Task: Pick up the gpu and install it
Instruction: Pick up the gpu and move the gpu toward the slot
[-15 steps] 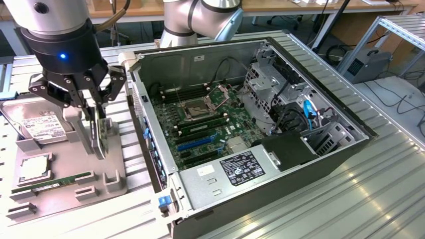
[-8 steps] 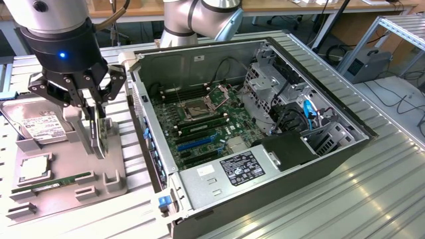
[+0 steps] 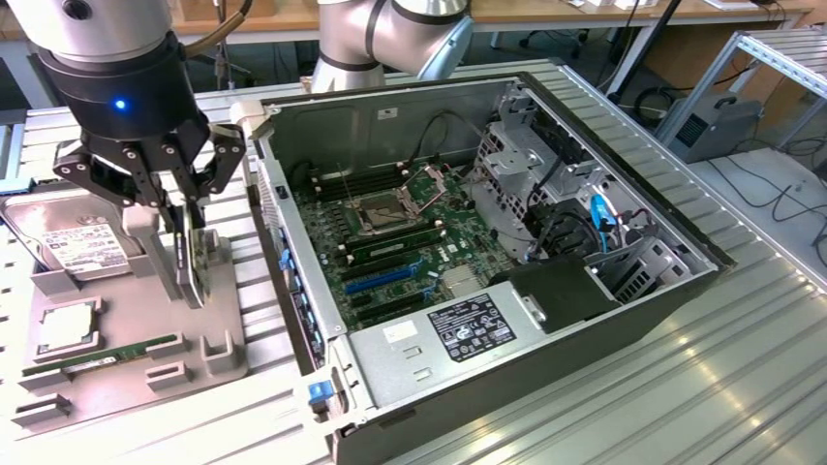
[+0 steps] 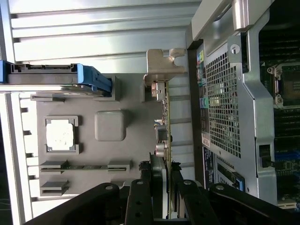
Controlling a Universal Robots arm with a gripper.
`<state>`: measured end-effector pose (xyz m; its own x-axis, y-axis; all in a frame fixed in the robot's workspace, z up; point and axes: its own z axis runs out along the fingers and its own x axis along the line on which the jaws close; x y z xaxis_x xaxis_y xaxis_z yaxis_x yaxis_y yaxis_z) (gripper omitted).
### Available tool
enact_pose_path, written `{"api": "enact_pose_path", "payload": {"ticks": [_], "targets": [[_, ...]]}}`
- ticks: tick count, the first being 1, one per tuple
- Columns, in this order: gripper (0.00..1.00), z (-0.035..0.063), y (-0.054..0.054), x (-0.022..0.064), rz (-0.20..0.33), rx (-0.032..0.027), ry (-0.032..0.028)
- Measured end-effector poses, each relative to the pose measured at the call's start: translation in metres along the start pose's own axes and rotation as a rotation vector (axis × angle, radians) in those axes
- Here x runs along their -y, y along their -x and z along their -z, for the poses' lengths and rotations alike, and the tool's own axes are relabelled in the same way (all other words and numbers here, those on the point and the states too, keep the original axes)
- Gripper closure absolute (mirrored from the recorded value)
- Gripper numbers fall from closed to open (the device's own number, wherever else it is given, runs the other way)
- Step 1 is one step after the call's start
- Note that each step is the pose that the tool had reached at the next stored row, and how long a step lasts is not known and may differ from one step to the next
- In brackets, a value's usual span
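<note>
The ribbed metal counter [image 3: 723, 387] carries two things side by side: a grey holder tray [image 3: 130, 378] towards the exterior view's left and, just beside it, an open computer case [image 3: 582, 344] lying on its side.

Black gripper [image 3: 178, 205] clamped over the gpu [image 3: 197, 262], a thin dark card on edge, hiding its upper edge. The boxy silver hard drive [image 3: 37, 218] is half covered behind it, the print on its white label [image 3: 80, 247] too small to read, and the silver-grey arm [image 3: 104, 24] is cut off up top.
</note>
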<state>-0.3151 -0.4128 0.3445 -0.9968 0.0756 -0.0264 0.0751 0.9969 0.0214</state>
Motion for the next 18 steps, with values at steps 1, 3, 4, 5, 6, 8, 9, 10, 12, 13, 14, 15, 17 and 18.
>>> {"api": "enact_pose_path", "payload": {"ticks": [1, 3, 4, 5, 6, 8, 9, 10, 12, 13, 14, 15, 17, 18], "targets": [[0.73, 0.0002, 0.0, 0.0, 0.0, 0.0, 0.0001], [0.73, 0.0007, 0.0, 0.0, 0.0, 0.0001, 0.0001], [0.73, 0.0009, 0.0, 0.0, 0.0, 0.0001, 0.0001], [0.73, 0.0012, 0.0, 0.0, 0.0, 0.0, 0.0001], [0.73, 0.0014, 0.0, 0.0, 0.0, 0.0001, 0.0001], [0.73, 0.0021, 0.0, 0.0, 0.0, 0.0, 0.0], [0.73, 0.0023, 0.0, 0.0, 0.0, 0.0, 0.0], [0.73, 0.0026, 0.0001, -0.0001, 0.0, 0.0, 0.0], [0.73, 0.0031, 0.0001, -0.0001, 0.0, 0.0001, 0.0001], [0.73, 0.0035, 0.0001, -0.0001, 0.0, 0.0, 0.0], [0.73, 0.0037, 0.0001, -0.0001, 0.0, 0.0, 0.0], [0.73, 0.0041, 0.0001, -0.0001, 0.0, 0.0, 0.0001], [0.73, 0.0046, 0.0001, -0.0001, 0.0, 0.0, 0.0], [0.73, 0.0052, 0.0001, -0.0001, 0.0, 0.0001, 0.0001]]}}
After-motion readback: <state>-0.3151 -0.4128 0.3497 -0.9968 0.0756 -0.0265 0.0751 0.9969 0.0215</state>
